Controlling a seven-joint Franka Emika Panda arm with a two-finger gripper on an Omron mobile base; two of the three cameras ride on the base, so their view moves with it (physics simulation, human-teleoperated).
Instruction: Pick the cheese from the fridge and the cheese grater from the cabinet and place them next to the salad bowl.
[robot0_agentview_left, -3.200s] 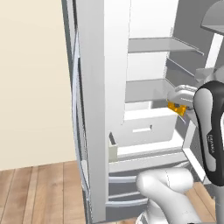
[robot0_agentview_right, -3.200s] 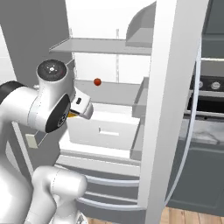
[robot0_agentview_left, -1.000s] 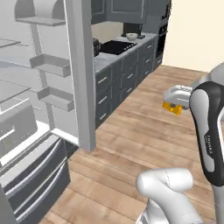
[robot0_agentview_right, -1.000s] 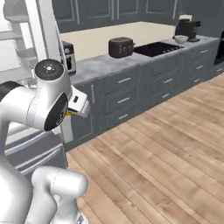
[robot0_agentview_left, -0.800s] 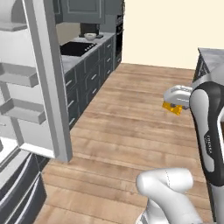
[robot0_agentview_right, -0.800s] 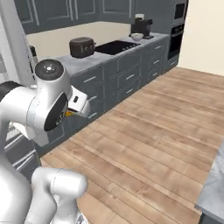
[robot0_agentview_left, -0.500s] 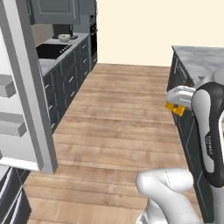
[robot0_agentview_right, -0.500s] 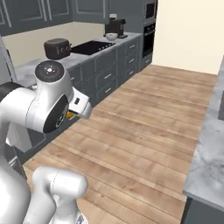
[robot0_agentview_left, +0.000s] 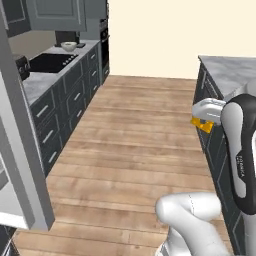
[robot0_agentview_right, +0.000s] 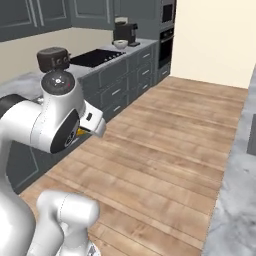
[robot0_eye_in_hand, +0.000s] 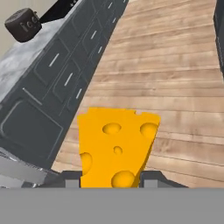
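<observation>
The gripper (robot0_eye_in_hand: 111, 177) is carrying the cheese (robot0_eye_in_hand: 116, 146) right now, jaws narrowed onto the yellow holed wedge, one dark tip showing on each side of its base at six o'clock in the hand view, and the block is sitting upright between them, not slipping as far as anyone can tell. From the left base view the cheese (robot0_agentview_left: 202, 124) is peeking out orange at about three o'clock, tucked just under the white hand and close beside the dark island front. Below the wedge the wooden floor (robot0_eye_in_hand: 175, 87) is running away toward twelve o'clock, with the grey drawer fronts (robot0_eye_in_hand: 57, 83) lining up along nine to eleven. Over in the right base view, the long counter (robot0_agentview_right: 107, 62) is stretching toward twelve o'clock, a black cooktop (robot0_agentview_right: 97, 57) on it, a dark round appliance (robot0_agentview_right: 52, 59) nearer in at ten, and a small pale bowl (robot0_agentview_right: 120, 44) far down the run; whether that is the salad bowl is too small to call. So this is the transport leg, I'd say, the grater part not yet begun. Doing it well means keeping the squeeze steady, holding the wedge level and tucked in, clear of the island edge, and only lowering once bare counter beside the bowl is sitting squarely underneath
</observation>
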